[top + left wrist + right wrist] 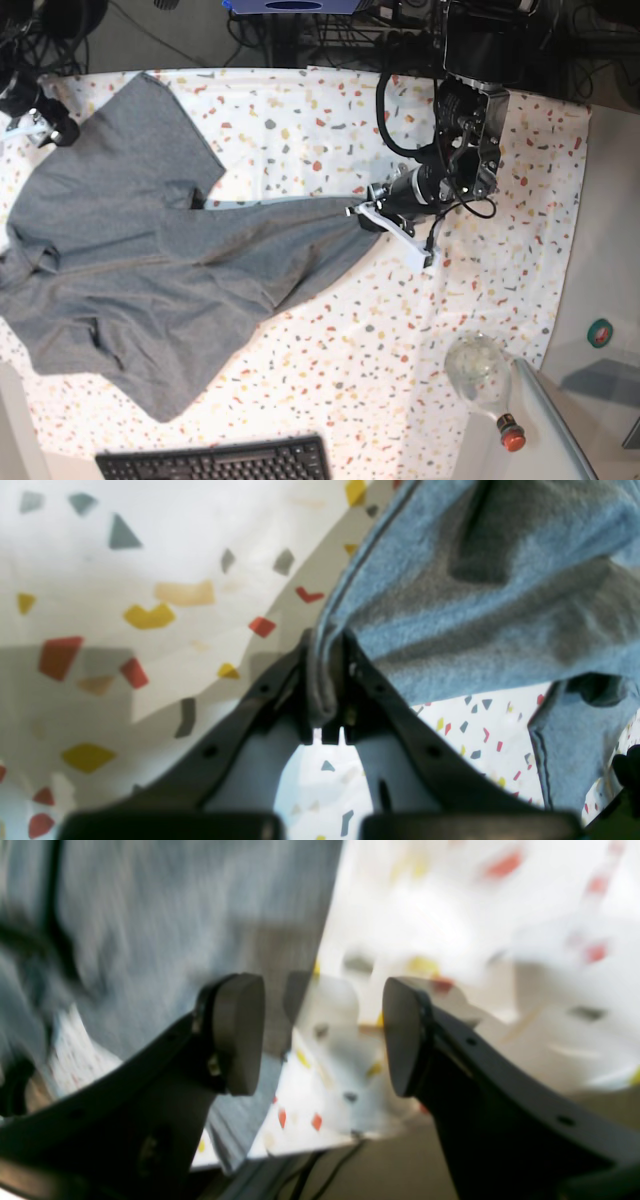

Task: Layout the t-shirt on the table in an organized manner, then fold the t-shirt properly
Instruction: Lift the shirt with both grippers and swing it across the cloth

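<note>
Shirt: one heather-grey short-sleeved cotton t-shirt [150, 290], rumpled.
Left gripper [327, 680]: clamped on its hem.
Right gripper [322, 1035]: jaws apart, empty.
Tabletop [480, 300]: white terrazzo-flecked cloth.
Foreground: one black keyboard [215, 462].

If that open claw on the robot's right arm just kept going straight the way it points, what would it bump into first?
Probably the table: between the right gripper's open jaws lies speckled cloth, with the t-shirt's edge just beside. The blur makes depth uncertain.

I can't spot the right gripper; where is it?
In the base view the right gripper is at the far left edge, open beside the t-shirt sleeve.
</note>
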Tool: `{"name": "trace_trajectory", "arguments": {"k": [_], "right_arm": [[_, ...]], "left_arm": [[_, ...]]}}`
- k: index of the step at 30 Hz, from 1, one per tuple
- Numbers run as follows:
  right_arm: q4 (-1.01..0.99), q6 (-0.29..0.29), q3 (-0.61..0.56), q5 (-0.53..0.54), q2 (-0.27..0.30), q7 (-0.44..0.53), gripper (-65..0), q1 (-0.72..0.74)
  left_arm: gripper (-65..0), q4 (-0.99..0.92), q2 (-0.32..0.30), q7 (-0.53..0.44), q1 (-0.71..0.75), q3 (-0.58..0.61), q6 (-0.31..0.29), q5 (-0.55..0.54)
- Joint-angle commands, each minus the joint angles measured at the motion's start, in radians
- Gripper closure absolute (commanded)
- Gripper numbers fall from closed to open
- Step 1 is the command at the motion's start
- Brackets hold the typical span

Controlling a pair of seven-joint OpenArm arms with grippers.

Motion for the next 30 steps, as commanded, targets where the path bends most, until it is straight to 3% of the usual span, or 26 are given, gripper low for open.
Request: {"name": "trace_trajectory", "arguments": {"k": [1,6,9,14,17,21,25,30], "right_arm": [[-0.005,0.008,0.004,0.013,0.017,0.01,-35.9,0.018],[-0.074,0.012,-0.01,0.012,0.018,0.008,-36.0,0.044],[-0.073,0.019,-0.075,0.016,0.02,0.008,-35.6,0.044],[-0.074,0.109,-0.101,0.016,0.015,0.013,-34.5,0.041],[-0.084,0.143,-0.099,0.016,0.015,0.015,-24.9,0.041],[-0.094,0.184,-0.096,0.016,0.018,0.016,-1.8,0.05],[-0.147,0.2,-0.078,0.016,0.034,0.007,0.0,0.067],[-0.039,0.194,0.102,0.016,0.035,-0.102,0.0,-0.008]], "left_arm": [[0.0,0.011,-0.015,-0.005,-0.012,-0.002,-0.003,-0.005],[0.0,0.011,-0.024,-0.005,-0.012,-0.006,-0.003,-0.005],[0.0,0.011,-0.024,-0.005,-0.012,-0.008,-0.003,-0.005],[0.0,0.018,-0.024,-0.005,-0.012,-0.008,-0.003,-0.005],[0.0,0.018,-0.024,-0.005,-0.012,-0.011,-0.003,-0.005],[0.0,0.019,-0.037,-0.005,-0.012,-0.005,-0.003,-0.005],[0.0,0.028,-0.044,-0.005,0.005,-0.008,-0.003,-0.008],[0.0,0.223,-0.093,-0.005,0.123,-0.014,0.006,-0.005]]}}
